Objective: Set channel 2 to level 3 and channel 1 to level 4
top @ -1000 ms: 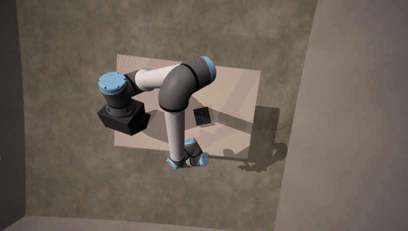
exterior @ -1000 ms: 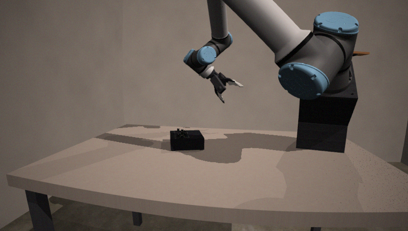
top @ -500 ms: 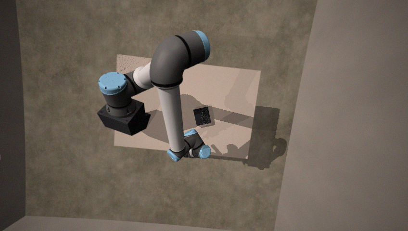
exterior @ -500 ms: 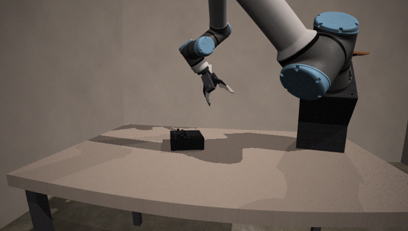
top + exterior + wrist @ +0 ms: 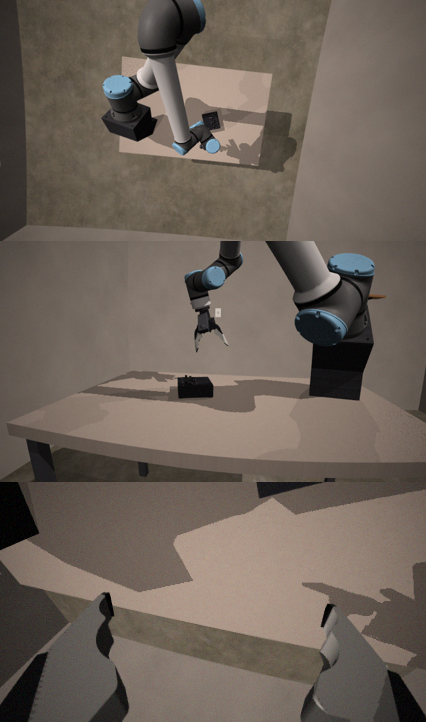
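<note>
The lighting desk (image 5: 195, 386) is a small black box with several small fader knobs on top, standing on the table. It also shows from above in the top view (image 5: 212, 120); only a corner of it shows at the top of the wrist view (image 5: 285, 487). The fader levels are too small to read. My gripper (image 5: 210, 343) hangs high above the desk, pointing down, open and empty. In the wrist view my gripper (image 5: 217, 599) has its two fingers wide apart, with the table edge and floor between them.
The arm's black base block (image 5: 340, 366) stands on the table at the back right. The table's far edge (image 5: 210, 642) runs under the fingers in the wrist view. A wall stands behind the table.
</note>
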### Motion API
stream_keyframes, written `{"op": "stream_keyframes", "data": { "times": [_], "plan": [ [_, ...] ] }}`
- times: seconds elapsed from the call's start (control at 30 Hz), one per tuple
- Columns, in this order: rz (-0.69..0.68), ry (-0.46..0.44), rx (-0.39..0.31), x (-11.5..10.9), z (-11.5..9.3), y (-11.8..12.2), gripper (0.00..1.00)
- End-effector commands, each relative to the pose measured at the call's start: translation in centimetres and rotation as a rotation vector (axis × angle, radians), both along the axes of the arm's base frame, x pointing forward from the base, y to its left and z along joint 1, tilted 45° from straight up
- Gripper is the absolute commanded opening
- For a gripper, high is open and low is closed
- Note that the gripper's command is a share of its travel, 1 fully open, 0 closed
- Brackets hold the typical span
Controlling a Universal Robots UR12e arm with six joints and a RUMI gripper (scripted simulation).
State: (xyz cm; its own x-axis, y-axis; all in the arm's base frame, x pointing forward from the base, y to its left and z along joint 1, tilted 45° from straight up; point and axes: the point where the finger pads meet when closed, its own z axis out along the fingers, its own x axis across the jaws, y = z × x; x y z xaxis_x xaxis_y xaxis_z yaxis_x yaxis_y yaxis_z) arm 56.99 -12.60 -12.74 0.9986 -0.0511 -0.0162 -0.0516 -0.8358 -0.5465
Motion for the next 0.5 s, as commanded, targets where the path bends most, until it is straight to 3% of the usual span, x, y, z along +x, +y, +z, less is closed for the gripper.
{"op": "stream_keyframes", "data": {
  "times": [0.0,0.13,0.23,0.47],
  "plan": [
    [-0.05,-0.088,0.06,2.5,4.4,3.4,1.0],
    [-0.09,-0.165,0.121,4.3,8.5,6.3,1.0],
    [-0.107,-0.198,0.148,5.0,10.3,7.5,1.0],
    [-0.115,-0.215,0.162,5.3,11.3,8.2,1.0]
  ]
}}
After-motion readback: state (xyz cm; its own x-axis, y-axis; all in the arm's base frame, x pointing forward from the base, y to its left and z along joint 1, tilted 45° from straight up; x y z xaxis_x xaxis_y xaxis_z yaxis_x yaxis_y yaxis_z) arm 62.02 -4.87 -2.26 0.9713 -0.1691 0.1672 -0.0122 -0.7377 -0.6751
